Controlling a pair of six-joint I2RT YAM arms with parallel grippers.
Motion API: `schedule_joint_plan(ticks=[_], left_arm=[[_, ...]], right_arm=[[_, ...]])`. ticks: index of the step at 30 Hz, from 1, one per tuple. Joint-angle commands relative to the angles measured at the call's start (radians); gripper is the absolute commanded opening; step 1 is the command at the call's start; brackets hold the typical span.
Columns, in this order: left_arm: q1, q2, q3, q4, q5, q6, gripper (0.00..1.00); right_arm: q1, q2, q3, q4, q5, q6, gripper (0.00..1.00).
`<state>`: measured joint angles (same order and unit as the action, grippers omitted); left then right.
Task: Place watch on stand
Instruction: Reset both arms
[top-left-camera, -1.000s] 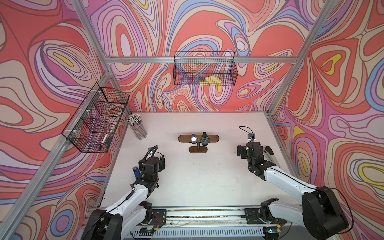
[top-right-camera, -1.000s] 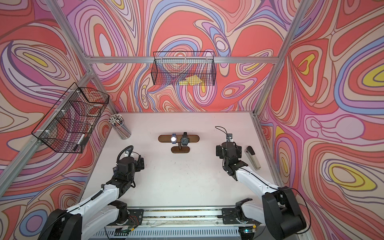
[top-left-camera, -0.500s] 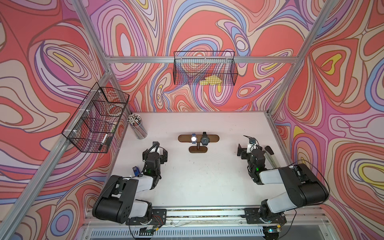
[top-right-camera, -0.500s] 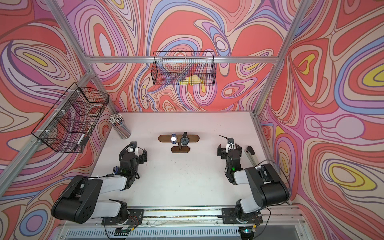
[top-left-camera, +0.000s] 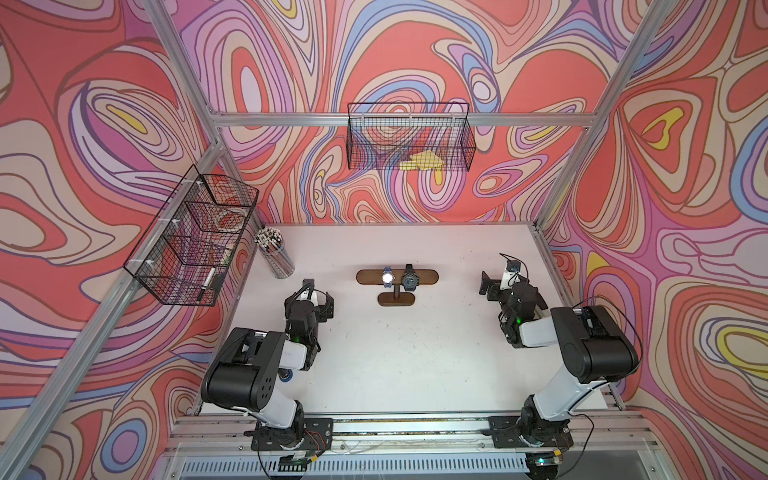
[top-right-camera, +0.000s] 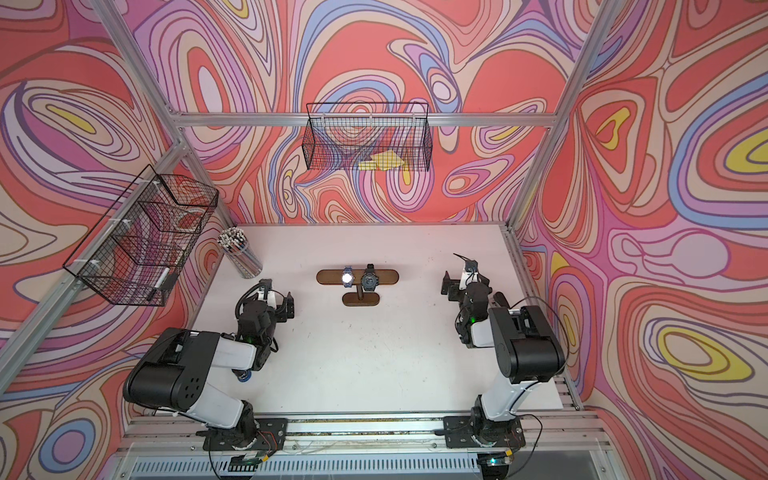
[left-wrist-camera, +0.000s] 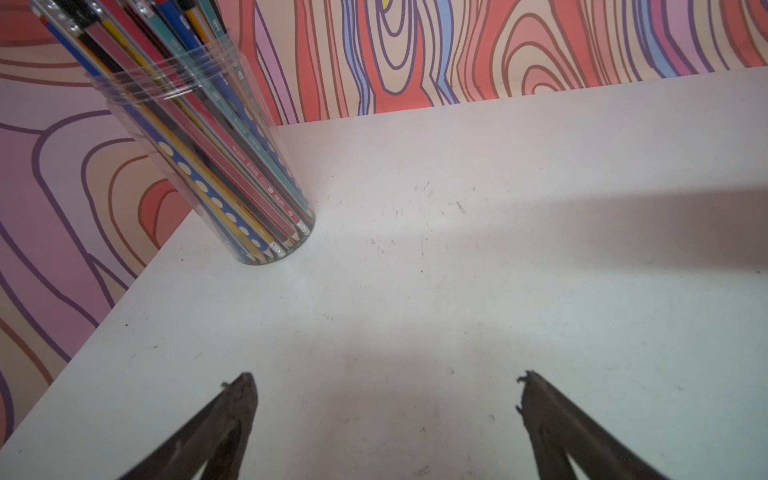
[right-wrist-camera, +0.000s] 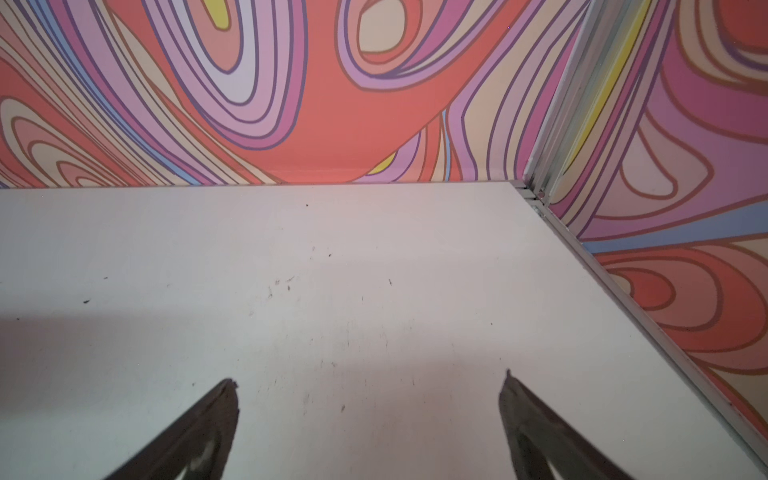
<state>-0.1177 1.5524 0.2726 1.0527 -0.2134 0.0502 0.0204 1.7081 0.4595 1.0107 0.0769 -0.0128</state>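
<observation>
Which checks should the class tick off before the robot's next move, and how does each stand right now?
1. Left fingers open and empty: ok.
2. Right fingers open and empty: ok.
3. Dark brown wooden T-shaped stand upright on the white table: ok.
4. Blue-strapped watch with bright face sitting on the stand's bar: ok.
5. Black watch beside it on the bar: ok.
6. Straps closed under the bar: cannot tell.
</observation>
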Motion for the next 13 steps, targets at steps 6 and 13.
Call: schedule_joint_plan(ticks=[6,13], left_arm=[[0.006,0.004,-0.019,0.104,0.022,0.008,0.99],[0.006,-0.002,-0.023,0.097,0.026,0.008,0.99]], right_arm=[[-0.004,-0.001,0.002,-0.043,-0.025,0.013,0.98],[-0.004,-0.004,-0.010,-0.019,-0.023,0.011,0.98]])
